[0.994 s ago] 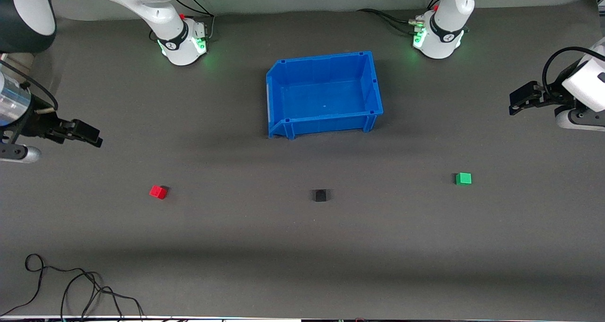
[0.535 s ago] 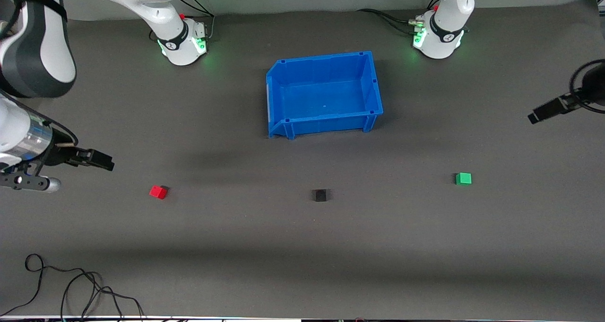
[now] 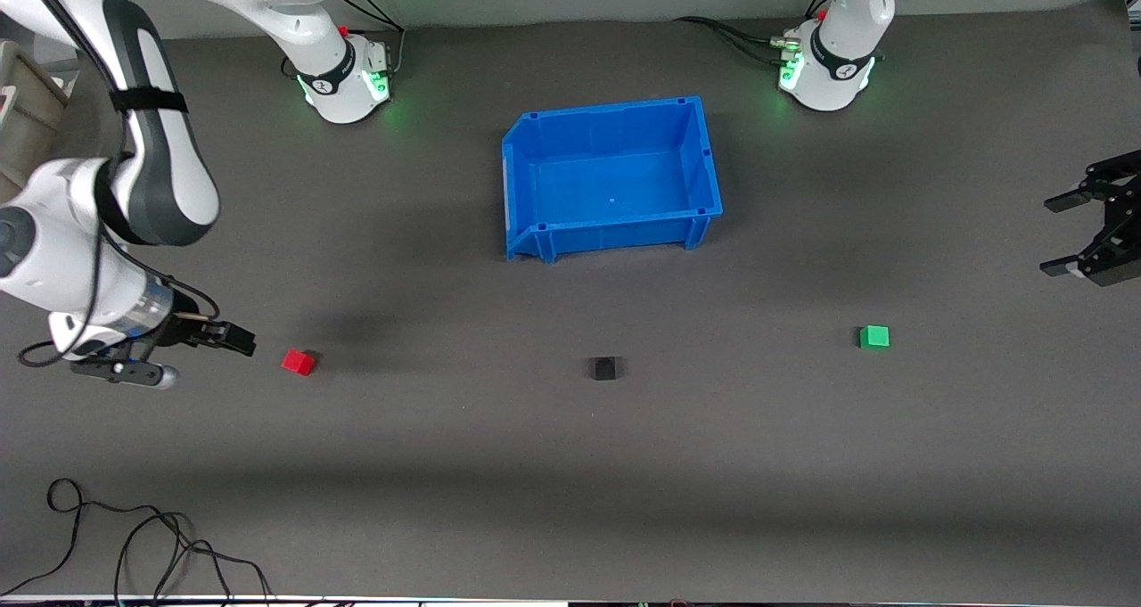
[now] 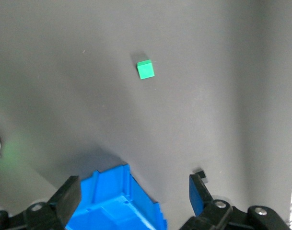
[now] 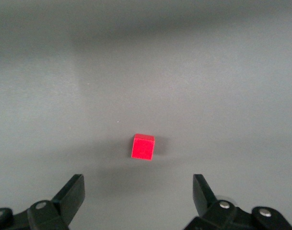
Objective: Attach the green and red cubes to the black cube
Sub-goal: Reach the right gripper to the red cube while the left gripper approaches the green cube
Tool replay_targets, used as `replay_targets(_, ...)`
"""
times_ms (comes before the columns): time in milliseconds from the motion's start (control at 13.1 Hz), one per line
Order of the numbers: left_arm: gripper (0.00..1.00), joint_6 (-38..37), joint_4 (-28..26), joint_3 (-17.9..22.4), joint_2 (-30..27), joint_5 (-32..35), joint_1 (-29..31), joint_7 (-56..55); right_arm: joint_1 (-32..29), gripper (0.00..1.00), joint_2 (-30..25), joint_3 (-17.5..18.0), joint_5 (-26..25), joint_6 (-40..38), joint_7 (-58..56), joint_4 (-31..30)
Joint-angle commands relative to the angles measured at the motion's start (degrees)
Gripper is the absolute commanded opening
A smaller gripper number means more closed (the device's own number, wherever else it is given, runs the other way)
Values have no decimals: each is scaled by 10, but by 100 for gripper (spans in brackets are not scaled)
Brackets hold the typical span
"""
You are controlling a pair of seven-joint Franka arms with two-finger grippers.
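Jaws: right gripper wide and empty, still high, coming down toward the red cube; left gripper wide, empty, above the tabletop's left-arm end.
Cubes: black cube between red and green cube, all well apart.
Progress: nothing attached; both pickups remain.

No text, label, brand name or number can be read anywhere in these views. The dark collars on the two white arm bases carry small white marks, too small to make out.
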Motion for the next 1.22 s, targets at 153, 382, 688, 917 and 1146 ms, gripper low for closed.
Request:
replay_targets(153,100,92,-141,-5,-29,-53,6,-45,-1,100,67,-13,67,83,3,-14)
replay_targets(382,100,175,-220,-6,-29,-71,6,-35,-1,100,106,-13,68,157,3,-29)
replay_targets(688,100,283,-282,-9,4,-112,0,-8,1,100,138,-13,91,188,4,-31)
replay_targets(917,100,339,-296,-9,64,-156,-1,44,1,100,150,-13,117,187,5,-30)
replay_targets(1146,100,385,-317,-9,109,-223,0,144,7,100,161,-13,118,187,29,-30)
